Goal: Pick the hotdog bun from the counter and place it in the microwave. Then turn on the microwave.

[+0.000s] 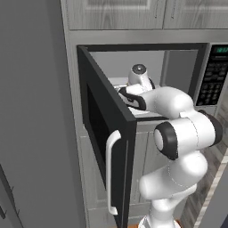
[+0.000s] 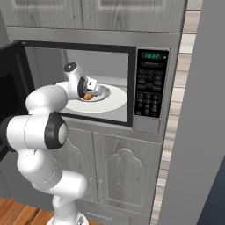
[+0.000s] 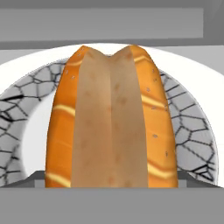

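One hotdog bun (image 3: 111, 118) lies on one patterned plate (image 3: 192, 140) atop the white turntable (image 2: 116, 103), inside the one microwave (image 2: 151, 83), centre frame. Its door (image 1: 104, 133) stands open, left. The tool (image 2: 89, 91), fingers apart, straddles the bun.

Flat, even rendered light, soft faint shadows, no glare, slight pixel blur.

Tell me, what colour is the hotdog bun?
The hotdog bun is orange on the outside with a light brown middle. The hand view shows it best.
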You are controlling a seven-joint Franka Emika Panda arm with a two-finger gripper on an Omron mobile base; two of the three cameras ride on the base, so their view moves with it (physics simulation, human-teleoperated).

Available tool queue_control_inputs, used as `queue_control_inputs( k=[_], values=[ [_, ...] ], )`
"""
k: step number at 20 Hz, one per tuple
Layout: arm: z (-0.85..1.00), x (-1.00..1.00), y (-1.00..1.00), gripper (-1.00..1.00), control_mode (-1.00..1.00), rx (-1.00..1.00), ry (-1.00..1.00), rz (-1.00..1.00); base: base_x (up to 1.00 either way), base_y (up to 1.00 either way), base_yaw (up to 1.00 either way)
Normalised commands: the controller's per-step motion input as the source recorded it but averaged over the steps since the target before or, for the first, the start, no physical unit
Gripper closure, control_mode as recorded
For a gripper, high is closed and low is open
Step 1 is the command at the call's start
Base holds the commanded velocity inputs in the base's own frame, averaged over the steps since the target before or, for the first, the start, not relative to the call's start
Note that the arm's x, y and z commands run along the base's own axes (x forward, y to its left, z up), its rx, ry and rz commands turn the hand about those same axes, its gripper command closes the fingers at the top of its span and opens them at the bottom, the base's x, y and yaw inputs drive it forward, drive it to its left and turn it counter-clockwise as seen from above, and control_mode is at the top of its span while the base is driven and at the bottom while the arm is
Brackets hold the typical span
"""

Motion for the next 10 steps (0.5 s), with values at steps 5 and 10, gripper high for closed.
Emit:
queue_control_inputs(
  k=[5,10],
  values=[
    [-0.07,0.15,0.00,1.00,-1.00,0.00,0.00,0.00,0.00,0.00,0.00],
    [-0.07,0.13,0.00,1.00,-1.00,0.00,0.00,-0.01,0.00,0.00,0.00]
  ],
)
